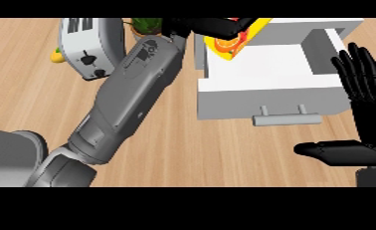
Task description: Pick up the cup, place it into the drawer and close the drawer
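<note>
A yellow cup (236,41) with an orange and red pattern hangs tilted over the back left corner of the open white drawer (272,72). My left hand (209,25) is shut on it from the left, and the long grey forearm crosses the counter from the lower left. Part of the cup is hidden by the fingers. The drawer's inside shows white and bare, and its grey handle (286,119) faces me. At the view's right edge my right hand (361,99) rests open, fingers up and thumb out, beside the drawer's front right corner.
A silver toaster (88,45) stands at the back left of the wooden counter. A small yellow object (56,55) lies to its left, and a green plant (146,25) stands behind it, near my left wrist.
</note>
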